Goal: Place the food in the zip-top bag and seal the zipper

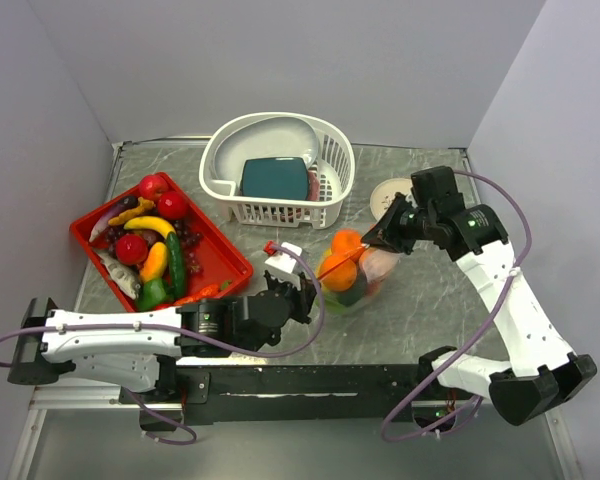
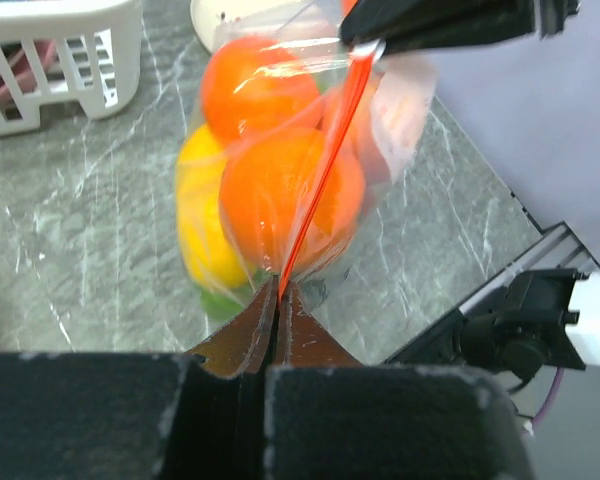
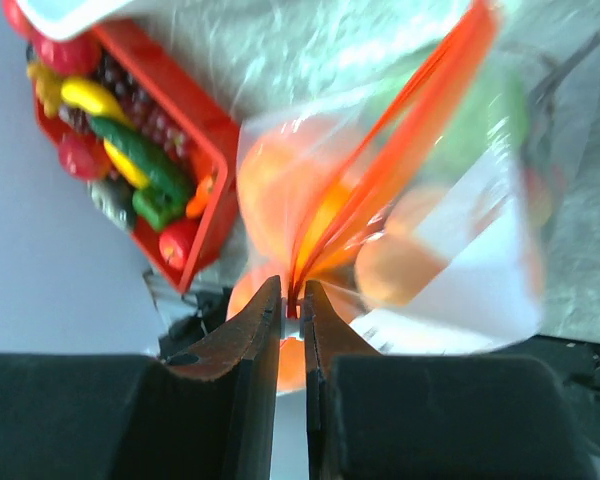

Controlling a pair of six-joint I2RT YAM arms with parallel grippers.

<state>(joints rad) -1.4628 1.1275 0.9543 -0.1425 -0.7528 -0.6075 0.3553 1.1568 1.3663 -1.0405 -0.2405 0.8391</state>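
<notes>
Nearest the lens, find the left gripper (image 2: 278, 298) pinched tight on the near end of the zipper (image 2: 325, 165), jaws together with only the strip between them. Find the right gripper (image 3: 298, 298) likewise clamped on the opposite end of the same zipper, jaws almost touching. Note one orange-red strip stretched taut between the two grips, running across the zip-top bag (image 1: 358, 278).

Locate the bag between the two grippers, right of the red tray (image 1: 230, 262) and nearer than the white basket (image 1: 280, 212). Cannot tell whether its underside rests on the table (image 1: 430, 300) or hangs just above.

Count inside the bag:
- two oranges (image 2: 290, 195), one above the other
- one yellow lemon (image 2: 202, 235), to their left
- one green piece (image 2: 218, 300), at the bottom
- one paler item behind the plastic, not identifiable

Count in the tray:
- three round red fruits (image 1: 153, 187)
- one banana (image 1: 148, 224)
- one grape bunch (image 1: 187, 240)
- one long green piece (image 1: 176, 265)
- further small pieces too crowded to count

Record one teal slab (image 1: 275, 178) inside the basket and one white disc (image 1: 384, 195) just right of it.
</notes>
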